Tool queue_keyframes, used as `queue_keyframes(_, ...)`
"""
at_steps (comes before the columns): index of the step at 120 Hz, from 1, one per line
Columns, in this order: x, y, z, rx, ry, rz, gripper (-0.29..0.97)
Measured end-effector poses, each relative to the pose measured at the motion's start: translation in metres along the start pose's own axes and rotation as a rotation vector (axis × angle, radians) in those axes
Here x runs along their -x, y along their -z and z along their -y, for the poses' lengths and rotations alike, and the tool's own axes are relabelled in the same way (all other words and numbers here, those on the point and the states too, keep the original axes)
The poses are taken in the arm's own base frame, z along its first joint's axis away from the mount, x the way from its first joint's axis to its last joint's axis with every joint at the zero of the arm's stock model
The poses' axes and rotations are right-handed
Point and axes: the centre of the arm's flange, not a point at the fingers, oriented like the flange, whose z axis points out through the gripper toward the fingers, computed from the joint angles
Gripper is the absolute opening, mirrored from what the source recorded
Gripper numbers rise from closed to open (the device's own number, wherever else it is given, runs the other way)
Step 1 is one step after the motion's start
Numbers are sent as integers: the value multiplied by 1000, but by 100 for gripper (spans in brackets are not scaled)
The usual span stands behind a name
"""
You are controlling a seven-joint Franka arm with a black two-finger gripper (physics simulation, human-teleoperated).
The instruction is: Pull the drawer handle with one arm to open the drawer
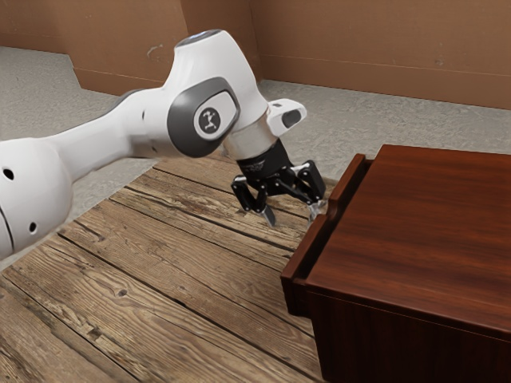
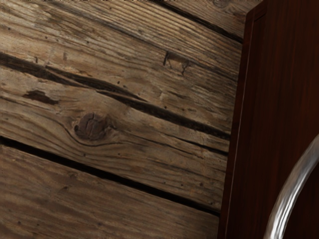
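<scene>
A dark red-brown wooden cabinet [image 1: 415, 231] stands on the plank floor at the exterior view's right. Its drawer front [image 1: 323, 227] faces the arm and stands slightly proud of the cabinet's top. A small silver handle [image 1: 320, 209] sticks out of that front. My black gripper [image 1: 291, 209] hangs just in front of the drawer, pointing down, fingers spread apart. The finger nearer the drawer is right at the handle; the other finger [image 1: 267, 212] is over the planks. In the wrist view the curved silver handle [image 2: 294, 191] runs along the dark drawer front [image 2: 271, 119], close under my hand.
Weathered wooden planks [image 1: 160, 271] cover the floor in front of the cabinet, with grey carpet [image 1: 72, 88] and brown walls [image 1: 359, 40] beyond. My white arm [image 1: 144, 128] comes in from the exterior view's left.
</scene>
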Motion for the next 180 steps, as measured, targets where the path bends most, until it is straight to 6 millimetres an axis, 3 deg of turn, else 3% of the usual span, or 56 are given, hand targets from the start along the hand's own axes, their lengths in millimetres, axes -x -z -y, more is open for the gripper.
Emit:
queue_keyframes(119,-18,23,111,-59,-15,33,59)
queue_keyframes(142,-17,37,116,-43,-33,16,59)
queue_keyframes(156,-12,48,105,-21,-60,3,60)
queue_keyframes(180,-1,88,96,41,-87,-51,64)
